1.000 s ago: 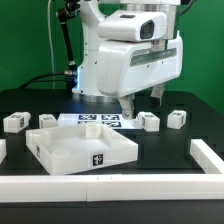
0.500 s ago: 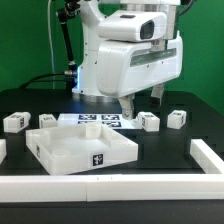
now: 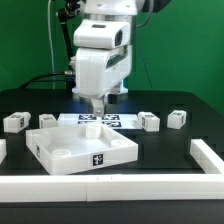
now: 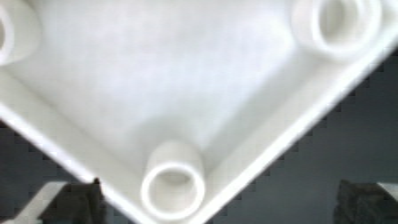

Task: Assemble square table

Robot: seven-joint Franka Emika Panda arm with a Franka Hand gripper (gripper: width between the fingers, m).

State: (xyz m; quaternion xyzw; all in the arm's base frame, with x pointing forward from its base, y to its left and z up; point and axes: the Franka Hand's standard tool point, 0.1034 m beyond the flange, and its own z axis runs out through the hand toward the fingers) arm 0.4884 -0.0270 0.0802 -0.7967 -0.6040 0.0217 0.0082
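Note:
The square table's white panel lies rim-up on the black surface in the exterior view, with a tag on its front wall. Four small white tagged legs lie loose behind it: two at the exterior view's left and two at the right. My gripper hangs just above the panel's back edge, open and empty. The wrist view looks straight down on a corner of the panel with a round socket. The dark fingertips stand wide apart on either side of that corner.
The marker board lies flat behind the panel. Long white bars edge the surface at the front and the exterior view's right. The robot base stands at the back.
The arm has swung toward the exterior view's left and turned its wrist. The gripper has moved from over the black surface right of the panel to above the panel's back edge. The parts have not moved.

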